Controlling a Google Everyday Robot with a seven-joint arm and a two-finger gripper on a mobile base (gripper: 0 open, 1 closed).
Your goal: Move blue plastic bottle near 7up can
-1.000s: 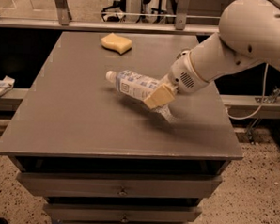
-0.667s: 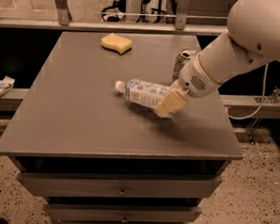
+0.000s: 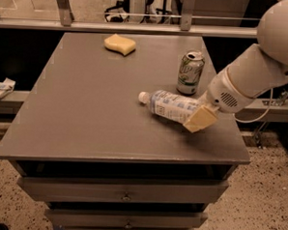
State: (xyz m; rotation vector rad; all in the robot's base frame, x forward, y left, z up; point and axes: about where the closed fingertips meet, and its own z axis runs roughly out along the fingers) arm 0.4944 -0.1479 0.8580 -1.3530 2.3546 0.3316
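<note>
The blue plastic bottle (image 3: 169, 105) is a clear bottle with a white cap and pale blue-and-white label. It is held on its side, cap pointing left, just above the grey table (image 3: 86, 114). My gripper (image 3: 199, 118) is shut on the bottle's base end, with its tan fingers (image 3: 201, 120) around it. The 7up can (image 3: 190, 72) stands upright on the table's right side, just behind the bottle, a small gap away. My white arm reaches in from the right.
A yellow sponge (image 3: 120, 43) lies at the back of the table. Drawers sit below the table's front edge (image 3: 122, 157). A rail and glass panel run behind the table. A white wrapper (image 3: 1, 89) lies on a ledge at the left.
My gripper has carried the bottle to the right, toward the can. The can, hidden behind my arm before, is now in full view.
</note>
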